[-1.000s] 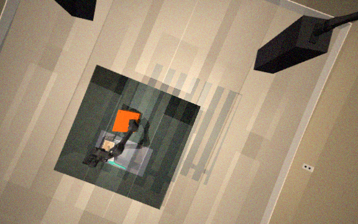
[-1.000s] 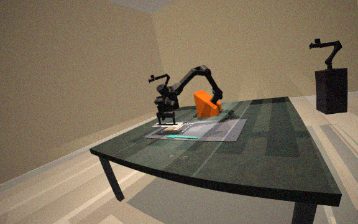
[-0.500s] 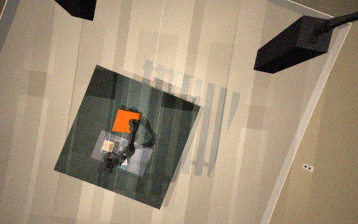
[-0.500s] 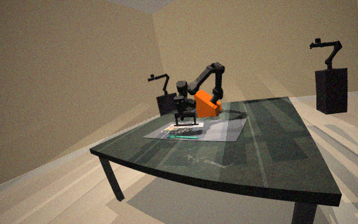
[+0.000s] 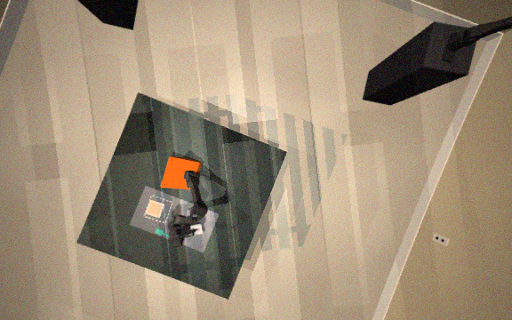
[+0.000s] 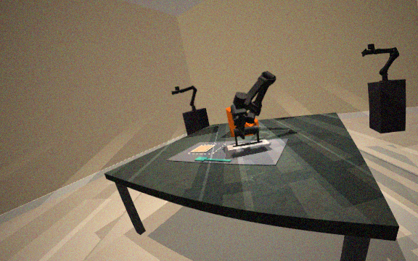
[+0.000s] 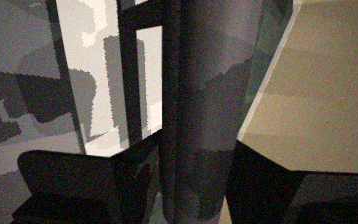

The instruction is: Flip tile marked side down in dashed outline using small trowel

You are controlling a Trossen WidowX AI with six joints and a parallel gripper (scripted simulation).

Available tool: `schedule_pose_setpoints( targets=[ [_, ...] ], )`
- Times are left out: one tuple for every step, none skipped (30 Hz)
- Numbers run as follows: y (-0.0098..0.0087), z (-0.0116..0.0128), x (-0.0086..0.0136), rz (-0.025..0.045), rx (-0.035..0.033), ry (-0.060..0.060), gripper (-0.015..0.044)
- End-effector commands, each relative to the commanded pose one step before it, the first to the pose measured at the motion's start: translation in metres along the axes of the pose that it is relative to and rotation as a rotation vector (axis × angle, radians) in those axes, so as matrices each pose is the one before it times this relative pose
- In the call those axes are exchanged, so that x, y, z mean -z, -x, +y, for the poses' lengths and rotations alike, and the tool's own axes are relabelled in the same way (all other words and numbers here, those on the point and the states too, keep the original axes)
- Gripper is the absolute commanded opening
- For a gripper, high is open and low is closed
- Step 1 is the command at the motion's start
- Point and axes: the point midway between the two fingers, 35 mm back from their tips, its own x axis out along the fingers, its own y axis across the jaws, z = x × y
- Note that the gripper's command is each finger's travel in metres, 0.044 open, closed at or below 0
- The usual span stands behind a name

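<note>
My gripper (image 5: 186,226) (image 6: 247,130) (image 7: 192,132) is shut on the dark handle of a trowel with a flat white blade (image 5: 197,229) (image 6: 265,143) (image 7: 152,75). The blade is held roughly level, a little above the right part of the grey mat (image 5: 207,242) (image 6: 271,156), with its shadow beneath. A peach tile (image 5: 155,208) (image 6: 202,148) lies flat in the left part of the dashed outline (image 6: 202,154), to the left of my gripper. No mark can be made out on its upper face. The tile does not show in the wrist view.
A teal tool (image 5: 161,232) (image 6: 202,159) with a thin handle lies on the mat's front edge. An orange block (image 5: 176,171) (image 6: 230,123) stands behind the mat by the arm's base. Two other arms stand on black pedestals (image 6: 387,105) (image 6: 196,121) beyond the dark table (image 6: 231,196).
</note>
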Motion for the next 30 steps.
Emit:
schedule_pose_setpoints(
  targets=[
    [0.00031,-0.00172,-0.04231,-0.05587,0.02338,0.0219,0.0000],
    [-0.00056,0.00064,-0.00989,-0.01550,0.00306,0.0041,0.0000],
    [-0.00042,0.00060,-0.00816,-0.01299,0.00253,0.0032,0.0000],
    [-0.00025,0.00039,-0.00488,-0.00787,0.00151,0.0019,0.0000],
    [-0.00008,0.00013,-0.00162,-0.00263,0.00050,0.0006,0.0000],
    [0.00000,0.00000,0.00000,0.00000,0.00000,0.0000,0.0000],
    [0.00000,0.00000,0.00000,0.00000,0.00000,0.0000,0.0000],
    [0.00000,0.00000,0.00000,0.00000,0.00000,0.0000,0.0000],
    [-0.00018,0.00019,0.00001,0.00000,-0.00001,0.0000,0.0000],
    [-0.00055,0.00058,0.00003,0.00001,-0.00002,0.0000,0.0000],
    [-0.00091,0.00097,0.00005,0.00001,-0.00002,0.0000,0.0000],
    [-0.00111,0.00119,0.00005,0.00001,-0.00002,0.0000,0.0000],
    [-0.00110,0.00120,0.00005,0.00001,-0.00002,0.0000,0.0000],
    [-0.00109,0.00120,0.00004,0.00001,-0.00001,0.0000,0.0000],
    [-0.00109,0.00120,0.00003,0.00000,-0.00001,0.0000,0.0000],
    [-0.00108,0.00121,0.00002,0.00000,0.00000,0.0000,0.0000],
    [-0.00107,0.00121,0.00002,0.00000,0.00000,0.0000,0.0000],
    [-0.00107,0.00122,0.00001,-0.00001,0.00001,0.0000,0.0000],
    [-0.00106,0.00122,0.00000,-0.00001,0.00002,0.0000,0.0000],
    [-0.00105,0.00123,-0.00001,-0.00001,0.00002,0.0000,0.0000],
    [-0.00105,0.00123,-0.00001,-0.00002,0.00003,0.0000,0.0000],
    [-0.00104,0.00123,-0.00002,-0.00002,0.00003,0.0000,0.0000],
    [-0.00103,0.00124,-0.00003,-0.00003,0.00004,0.0000,0.0000],
    [-0.00103,0.00124,-0.00003,-0.00003,0.00004,0.0000,0.0000],
    [-0.00102,0.00125,-0.00004,-0.00003,0.00005,-0.0001,0.0000],
    [-0.00101,0.00125,-0.00005,-0.00004,0.00005,-0.0001,0.0000],
    [-0.00100,0.00125,-0.00005,-0.00004,0.00006,-0.0001,0.0000],
    [-0.00100,0.00126,-0.00006,-0.00004,0.00007,-0.0001,0.0000],
    [-0.00099,0.00126,-0.00007,-0.00005,0.00007,-0.0001,0.0000],
    [-0.00099,0.00127,-0.00007,-0.00005,0.00008,-0.0001,0.0000]
  ],
)
